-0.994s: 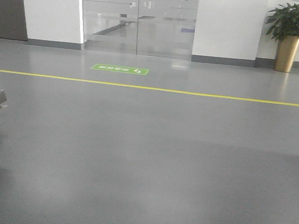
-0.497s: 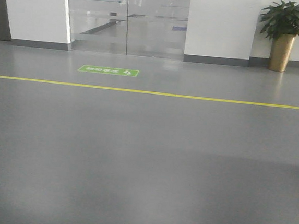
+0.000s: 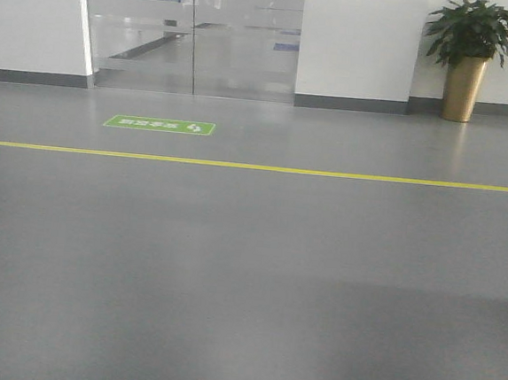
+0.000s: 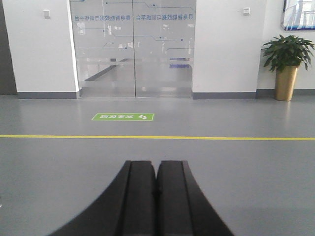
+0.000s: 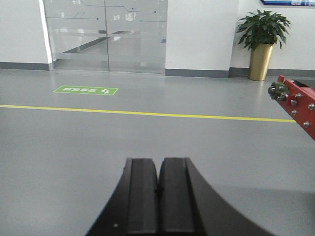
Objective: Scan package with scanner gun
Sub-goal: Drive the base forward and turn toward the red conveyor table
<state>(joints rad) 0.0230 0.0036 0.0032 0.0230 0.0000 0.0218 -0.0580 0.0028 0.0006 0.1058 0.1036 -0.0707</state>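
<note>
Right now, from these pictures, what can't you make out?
- Package and scanner gun: in none of the three views.
- Green floor sign: front view, lettering too small to read.
- Red metal part: right wrist view, cut off by the right edge.
- Room behind the glass doors: left wrist view, veiled by frosting and reflections.
- Wall picture: left wrist view, cut off by the top corner.

The floor (image 3: pixel 246 278) is smooth grey with a soft sheen that mirrors the glossy glass doors (image 3: pixel 192 33). The planter (image 3: pixel 463 88) looks like polished gold metal. The jaws of the left gripper (image 4: pixel 157 164) and right gripper (image 5: pixel 159 164) are matt black, plastic or rubber. A red bracket (image 5: pixel 300 105) looks like painted metal with bright steel bolts (image 5: pixel 275 91).
</note>
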